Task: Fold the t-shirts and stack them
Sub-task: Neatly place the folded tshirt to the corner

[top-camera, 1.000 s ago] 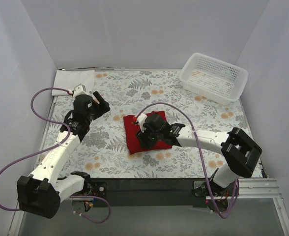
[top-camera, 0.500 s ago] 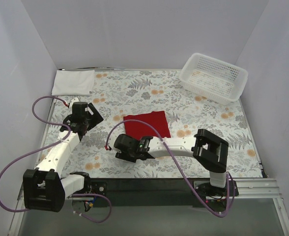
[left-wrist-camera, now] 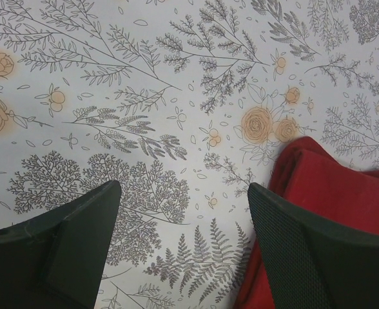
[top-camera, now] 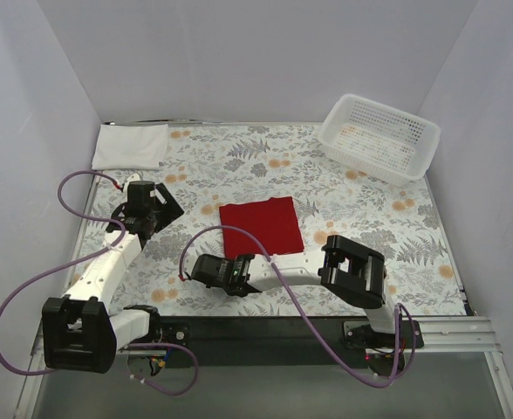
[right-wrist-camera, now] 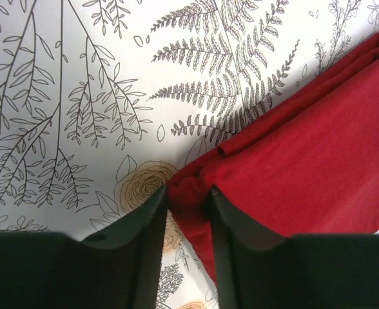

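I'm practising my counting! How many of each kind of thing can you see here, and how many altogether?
T-shirts: 2 (red t-shirt, white t-shirt)
Baskets: 1 (white mesh basket)
Robot arms: 2 (left arm, right arm)
Total: 5

Bright, even, diffuse light falls from overhead; the white walls (top-camera: 256,61) read flat and matte. Shadows are faint and soft-edged, lying under the right arm (top-camera: 291,266) toward 6 o'clock in the top view. Both wrist views are sharp, and the red t-shirt (right-wrist-camera: 305,148) shows gentle fold shading.
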Controlling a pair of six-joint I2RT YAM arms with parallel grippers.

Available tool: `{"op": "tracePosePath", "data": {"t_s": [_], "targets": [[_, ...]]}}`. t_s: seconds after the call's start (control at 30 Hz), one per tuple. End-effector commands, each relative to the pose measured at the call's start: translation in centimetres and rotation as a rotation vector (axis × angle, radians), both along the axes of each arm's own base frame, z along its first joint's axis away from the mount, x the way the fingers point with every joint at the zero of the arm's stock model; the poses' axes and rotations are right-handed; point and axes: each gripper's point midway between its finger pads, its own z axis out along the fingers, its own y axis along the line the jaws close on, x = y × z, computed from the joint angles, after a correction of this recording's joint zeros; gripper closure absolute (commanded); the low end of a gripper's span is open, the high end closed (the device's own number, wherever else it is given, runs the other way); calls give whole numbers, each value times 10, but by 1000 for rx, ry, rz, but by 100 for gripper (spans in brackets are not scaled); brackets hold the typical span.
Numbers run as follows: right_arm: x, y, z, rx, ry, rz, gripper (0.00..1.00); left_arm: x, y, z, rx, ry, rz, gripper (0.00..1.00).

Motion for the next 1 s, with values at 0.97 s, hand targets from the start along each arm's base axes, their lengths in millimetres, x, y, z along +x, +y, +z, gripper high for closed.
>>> {"op": "tracePosePath", "data": {"t_s": [0.97], "targets": [[2, -2, 55, 387, 242, -73, 99, -45, -135, -49, -712, 186, -198, 13]]}}
